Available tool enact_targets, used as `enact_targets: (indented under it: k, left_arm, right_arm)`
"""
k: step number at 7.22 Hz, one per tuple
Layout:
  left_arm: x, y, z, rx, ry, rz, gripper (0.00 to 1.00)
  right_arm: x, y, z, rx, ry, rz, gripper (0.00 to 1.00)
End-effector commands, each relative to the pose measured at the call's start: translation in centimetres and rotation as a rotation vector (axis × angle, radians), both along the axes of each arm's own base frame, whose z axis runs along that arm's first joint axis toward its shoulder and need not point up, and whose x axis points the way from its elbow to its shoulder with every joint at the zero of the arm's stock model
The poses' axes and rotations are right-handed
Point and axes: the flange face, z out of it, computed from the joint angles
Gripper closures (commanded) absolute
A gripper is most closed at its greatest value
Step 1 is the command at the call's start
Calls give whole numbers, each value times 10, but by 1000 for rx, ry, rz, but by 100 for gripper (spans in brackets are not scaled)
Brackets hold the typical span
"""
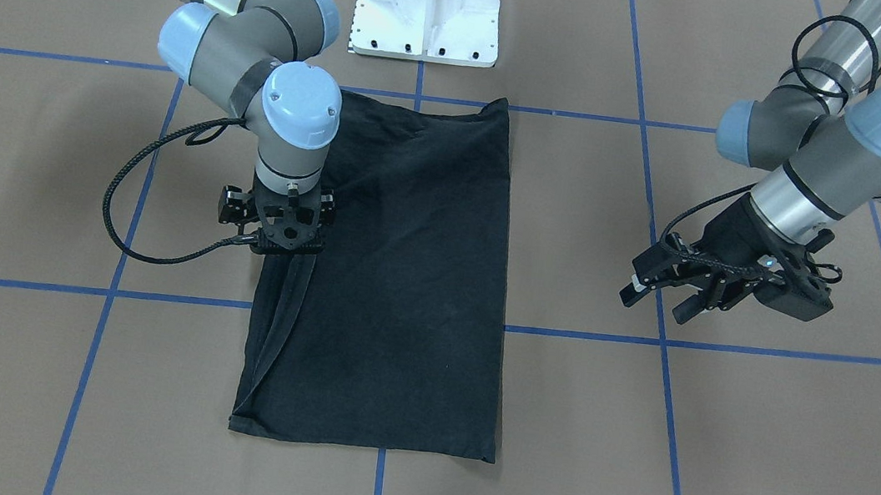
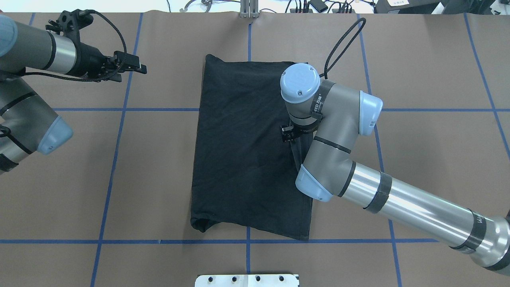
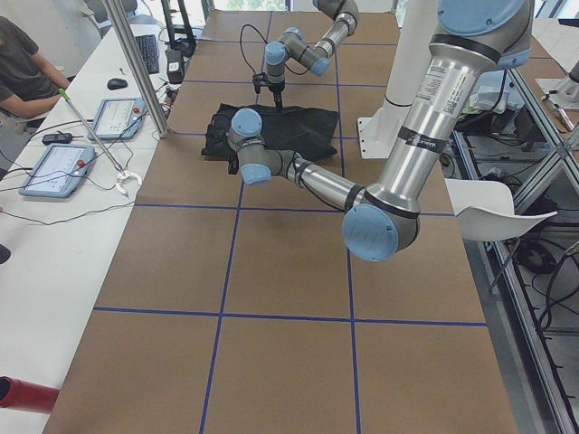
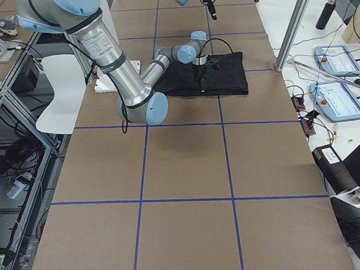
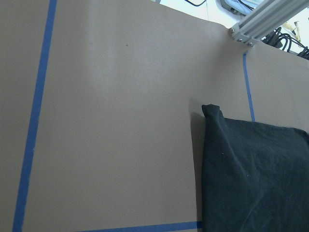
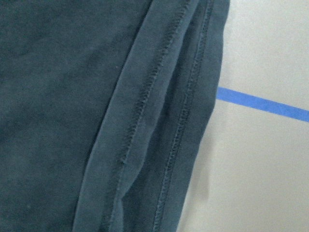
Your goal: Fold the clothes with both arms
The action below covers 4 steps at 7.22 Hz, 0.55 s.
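Shirt (image 1: 395,276) lies folded into a long black rectangle in the middle of the bench (image 1: 718,450), print hidden, one short end close to the white pedestal (image 1: 428,2). From my side I see blue tape lines (image 1: 731,348) gridding the brown surface; one of them passes under the shirt.

My right arm (image 2: 338,131) reaches over the shirt's long edge on its own side, wrist pointing straight down. Its end effector (image 1: 282,249) sits right at the fabric, where a raised hem pleat (image 1: 290,305) runs along that edge. The wrist blocks the fingertips in both fixed views, and the right wrist view only gives me stitched hem layers (image 6: 159,121) against the bench, so I cannot tell whether the fingers are apart, together or pinching cloth.

My left arm (image 1: 830,152) is well apart from the shirt, off to its own side over bare bench. Its end effector (image 1: 657,295) hangs above the surface with the fingers spread and nothing between them. The left wrist view shows one shirt corner (image 5: 212,112) and a blue line beside it.

In the side view, a person (image 3: 23,77) sits at the adjoining desk with tablets (image 3: 56,169).
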Motion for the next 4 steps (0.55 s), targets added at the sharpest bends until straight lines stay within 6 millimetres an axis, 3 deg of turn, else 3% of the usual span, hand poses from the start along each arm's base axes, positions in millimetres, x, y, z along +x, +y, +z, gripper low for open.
enact_targets:
  k: [1,3,4]
  left_arm:
    - [1,-1,1,-2,-2,0,0]
    - [1,-1,3,-3,-3,0,0]
    - [0,-2,3,-3,-3,-1,0]
  right_arm:
    - [17,-11,-4,-2,-15,2,0]
    - [23,-10,-23,-6,-61,-4,0]
    - [2,11,-25,-8,-57,-26,0]
